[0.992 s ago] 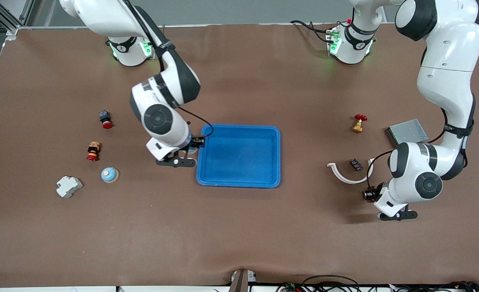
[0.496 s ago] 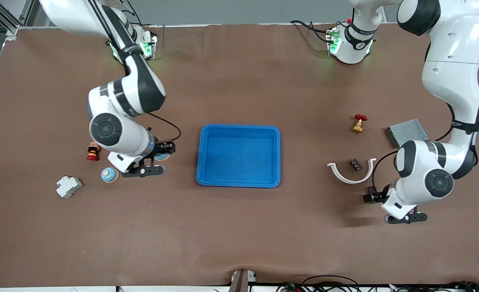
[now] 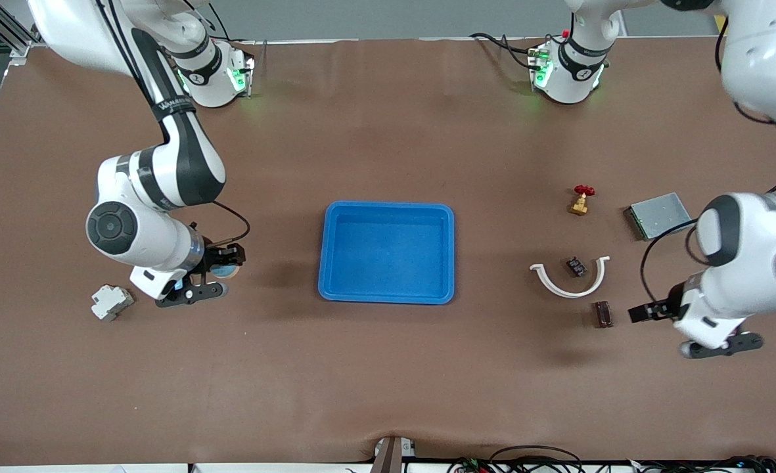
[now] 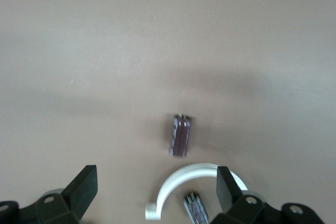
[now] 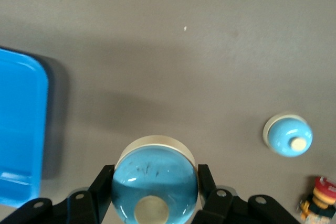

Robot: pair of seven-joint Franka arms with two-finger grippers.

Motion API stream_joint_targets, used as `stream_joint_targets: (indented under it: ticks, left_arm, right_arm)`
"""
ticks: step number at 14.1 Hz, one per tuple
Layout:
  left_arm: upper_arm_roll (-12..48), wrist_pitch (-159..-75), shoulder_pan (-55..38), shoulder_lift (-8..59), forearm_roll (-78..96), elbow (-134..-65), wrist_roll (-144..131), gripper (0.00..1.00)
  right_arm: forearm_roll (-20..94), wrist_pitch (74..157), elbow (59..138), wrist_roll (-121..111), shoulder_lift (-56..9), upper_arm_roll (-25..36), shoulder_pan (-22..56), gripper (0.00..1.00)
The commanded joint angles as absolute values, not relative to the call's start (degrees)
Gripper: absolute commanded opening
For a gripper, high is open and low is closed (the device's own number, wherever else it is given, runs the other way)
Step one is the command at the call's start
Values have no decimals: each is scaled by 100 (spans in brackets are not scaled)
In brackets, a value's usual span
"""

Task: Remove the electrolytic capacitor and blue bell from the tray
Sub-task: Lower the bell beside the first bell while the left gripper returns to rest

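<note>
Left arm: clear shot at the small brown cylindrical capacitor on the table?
Probably yes. The left gripper is open beside the brown cylindrical capacitor, which lies alone on bare mat, apart from the white curved bracket and a small dark block.

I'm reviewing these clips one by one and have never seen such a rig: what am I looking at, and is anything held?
Two white robot arms stand at a brown table. One picture looks down from across the table; the other two come from cameras on each wrist.

The right gripper is shut on a round blue bell, over the table between a white plastic block and the empty blue plastic tray. A second blue bell lies on the table.

The left gripper is open and holds nothing. A small dark brown capacitor lies on the table near it, beside a white curved clip.
</note>
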State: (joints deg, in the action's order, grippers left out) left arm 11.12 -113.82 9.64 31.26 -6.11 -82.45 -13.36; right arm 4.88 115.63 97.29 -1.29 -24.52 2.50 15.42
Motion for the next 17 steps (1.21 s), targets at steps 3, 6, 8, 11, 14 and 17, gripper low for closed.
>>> stream_joint_targets:
  ticks: [3, 6, 8, 11, 14, 17]
  left_arm:
    - [1187, -10057, 1406, 1672, -299, -8429, -1169, 100]
    - [1187, -9756, 1406, 1381, -377, -8359, -1257, 100]
    - [1195, -9564, 1397, 1354, -360, -8262, -1266, 100]
    - [1230, -9466, 1354, 1249, -369, -8209, -1222, 100]
    - [1537, -8662, 1327, 749, -229, -8192, -1231, 100]
    - [1546, -8402, 1283, 580, 247, -8200, -1283, 100]
  right_arm:
    - [404, 12023, 10002, -641, -2513, 149, 1196, 4]
    - [413, 12706, 10396, -922, -2575, 149, 1090, 4]
    - [413, 13094, 10669, -975, -2584, 141, 1072, 4]
    - [413, 13403, 10758, -1159, -2785, 141, 1029, 4]
    - [422, 13526, 10749, -1432, -2926, 141, 879, 4]
    - [422, 13728, 10732, -1468, -3058, 141, 862, 4]
